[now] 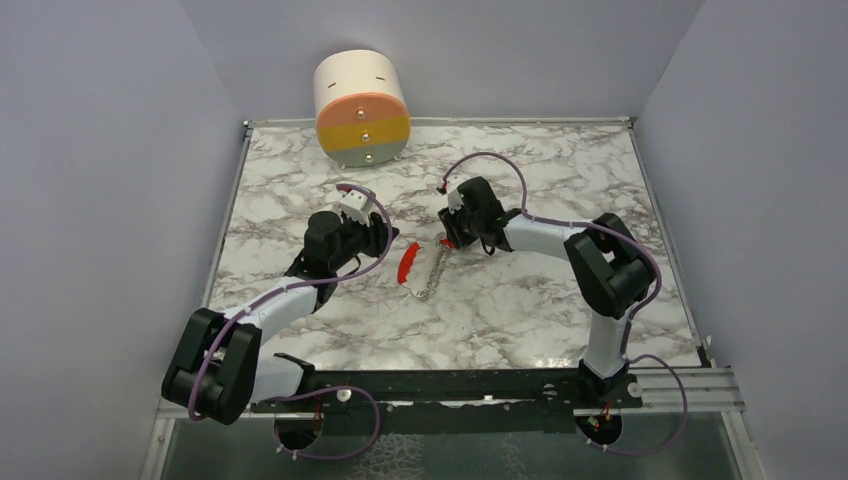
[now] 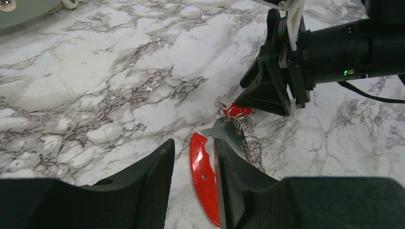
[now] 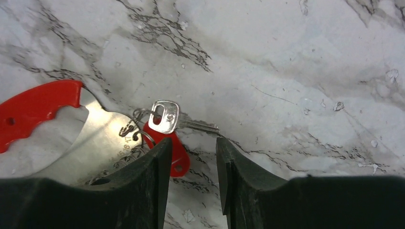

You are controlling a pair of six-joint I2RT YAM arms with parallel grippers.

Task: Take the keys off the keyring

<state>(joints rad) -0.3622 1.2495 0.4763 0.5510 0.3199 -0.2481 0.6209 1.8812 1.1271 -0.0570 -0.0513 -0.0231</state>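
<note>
The bunch lies mid-table: a steel plate (image 1: 425, 262) with a red handle (image 2: 203, 176), a coiled chain (image 2: 250, 143), a red tag (image 3: 177, 153) and a silver key (image 3: 165, 116) on a small keyring (image 3: 138, 114). My left gripper (image 2: 193, 143) is open and hangs well above the height of the red handle, not touching it. My right gripper (image 3: 193, 141) is open, low over the marble beside the tag. The key's blade tip lies just past its right fingertip, and the tag's edge and bare marble show between the fingers.
A cream cylinder (image 1: 360, 108) with an orange, yellow and grey face stands at the back edge of the marble table (image 1: 520, 320). Grey walls close in the left, right and back sides. The two grippers face each other across the bunch, a short way apart.
</note>
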